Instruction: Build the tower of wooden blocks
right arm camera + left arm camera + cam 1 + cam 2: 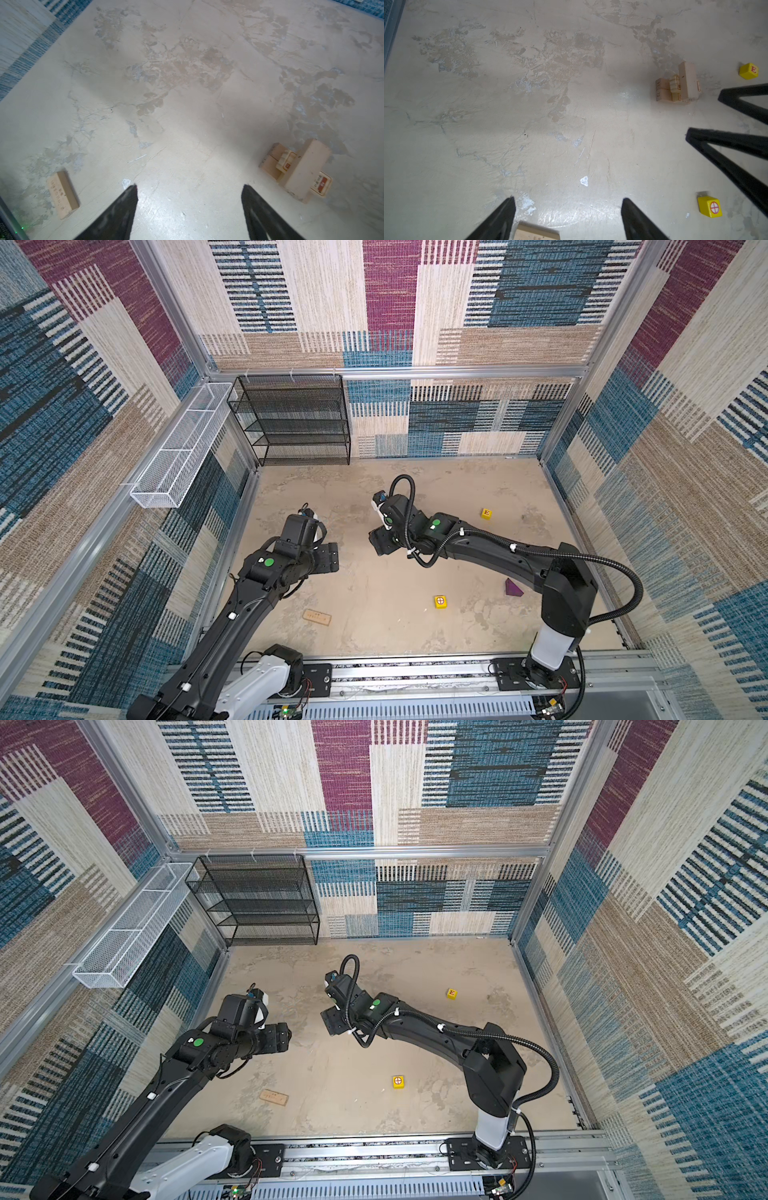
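A low stack of crossed tan planks stands on the floor, also in the right wrist view as the tower's base; both top views hide it under the right arm. One loose printed plank lies near the front left. A yellow cube with a red cross and a yellow cube with an E lie apart. The purple wedge sits beside the right arm. My left gripper is open and empty above the floor. My right gripper is open and empty, beside the stack.
A black mesh shelf stands at the back left and a white wire basket hangs on the left wall. Patterned walls enclose the worn beige floor. A metal rail runs along the front.
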Controlling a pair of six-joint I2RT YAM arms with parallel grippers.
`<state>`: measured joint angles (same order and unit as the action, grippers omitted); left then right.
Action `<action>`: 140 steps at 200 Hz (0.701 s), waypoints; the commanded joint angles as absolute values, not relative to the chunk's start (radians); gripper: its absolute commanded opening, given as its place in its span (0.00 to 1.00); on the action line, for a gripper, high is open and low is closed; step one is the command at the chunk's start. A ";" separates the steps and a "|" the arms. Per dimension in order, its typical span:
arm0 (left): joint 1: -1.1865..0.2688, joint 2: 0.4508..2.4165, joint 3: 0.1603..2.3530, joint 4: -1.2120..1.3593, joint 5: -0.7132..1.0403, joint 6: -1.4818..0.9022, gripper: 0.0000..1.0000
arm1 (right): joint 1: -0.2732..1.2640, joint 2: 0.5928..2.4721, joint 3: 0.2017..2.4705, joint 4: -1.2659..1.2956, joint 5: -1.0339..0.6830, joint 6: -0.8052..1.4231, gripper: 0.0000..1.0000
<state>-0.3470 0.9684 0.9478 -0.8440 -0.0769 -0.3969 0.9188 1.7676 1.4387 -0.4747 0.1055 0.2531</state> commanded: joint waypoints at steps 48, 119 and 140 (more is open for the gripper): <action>-0.340 0.892 0.917 -0.904 -0.032 -0.566 0.86 | 1.005 1.777 1.441 -0.335 0.028 0.216 0.81; -0.337 0.778 0.891 -0.995 -0.131 -0.539 0.87 | 1.105 1.851 1.456 -0.359 0.010 0.195 0.81; -0.337 0.745 0.884 -0.996 -0.148 -0.551 0.87 | 1.129 1.879 1.474 -0.361 0.012 0.200 0.81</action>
